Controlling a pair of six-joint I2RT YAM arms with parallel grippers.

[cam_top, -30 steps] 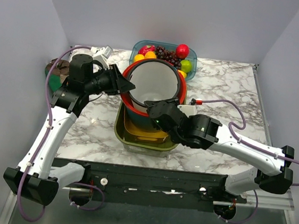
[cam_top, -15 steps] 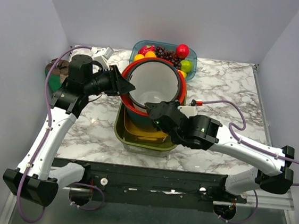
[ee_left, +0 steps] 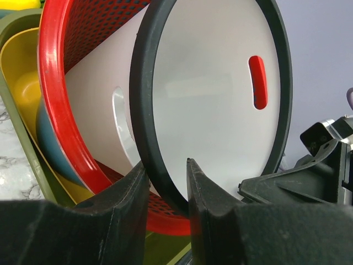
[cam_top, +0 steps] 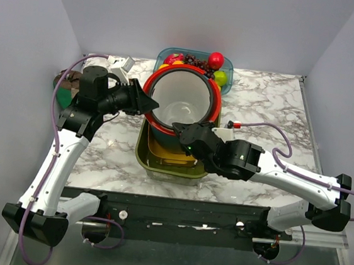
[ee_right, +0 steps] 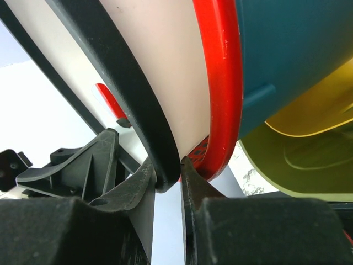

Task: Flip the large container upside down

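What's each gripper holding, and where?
Both pinch the white container by its black rim: left gripper on its left side, right gripper on the near side.

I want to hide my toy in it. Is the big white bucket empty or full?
Empty. The top view looks into the big white bucket and shows only bare white inside.

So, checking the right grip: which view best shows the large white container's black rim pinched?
Right wrist: black rim sits between the right gripper's fingers. Top external hides that contact; left wrist shows the left gripper's pinch.
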